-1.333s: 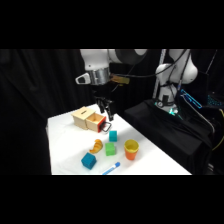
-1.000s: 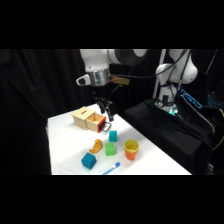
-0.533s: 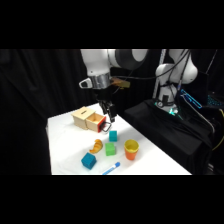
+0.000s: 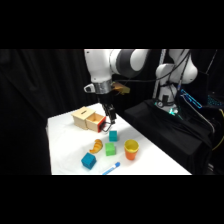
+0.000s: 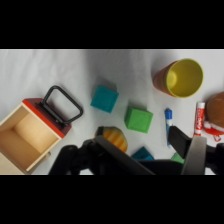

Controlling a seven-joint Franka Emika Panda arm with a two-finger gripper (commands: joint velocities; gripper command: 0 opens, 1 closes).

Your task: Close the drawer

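The drawer [image 5: 25,141] lies at the lower left of the wrist view, pulled out with its tan inside showing and nothing in it. Its red-orange front panel [image 5: 46,118] carries a dark loop handle [image 5: 63,105]. In the side view the drawer [image 4: 95,120] sticks out of the light wooden box [image 4: 81,115] toward the table's middle. My gripper [image 4: 109,119] hangs high above the table, well above the handle. In the wrist view the gripper [image 5: 135,138] stands open, with nothing held between its fingers.
In front of the drawer lie a teal cube [image 4: 113,135], a green cube [image 4: 110,149], a second teal cube [image 4: 88,160], an orange striped piece [image 4: 96,145], an orange cup with yellow inside [image 4: 131,149] and a blue marker [image 4: 111,167]. The table's edge runs close behind the box.
The gripper has moved right and down, but is still high above the table. The drawer and cubes have not moved.
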